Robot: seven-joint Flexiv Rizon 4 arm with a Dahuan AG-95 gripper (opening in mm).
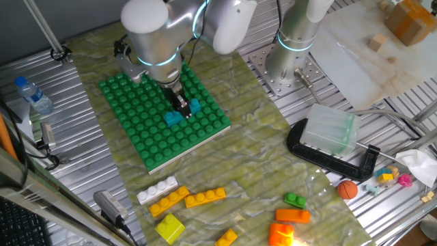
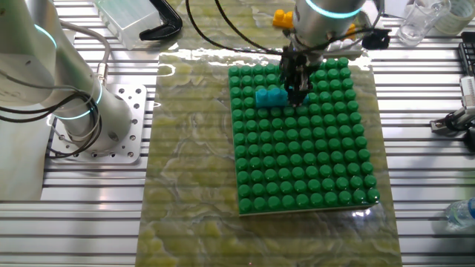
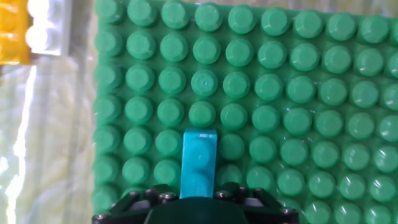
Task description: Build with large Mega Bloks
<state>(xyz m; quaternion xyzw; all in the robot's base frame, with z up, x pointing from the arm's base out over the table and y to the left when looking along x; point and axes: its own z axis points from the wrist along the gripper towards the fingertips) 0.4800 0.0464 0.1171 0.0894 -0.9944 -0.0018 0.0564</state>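
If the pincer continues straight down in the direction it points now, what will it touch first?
Probably the cyan block between its fingers, which is on the green baseplate. The pincer points down at it; whether it already grips it is unclear.

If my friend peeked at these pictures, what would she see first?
Probably the big green studded baseplate in the middle of the table, with the robot's gripper reaching down onto it at a cyan brick. Next, the loose bricks lying on the mat near the table edge: a white one, yellow-orange bars and orange ones. A little orange ball sits off to the side by a black clamp.
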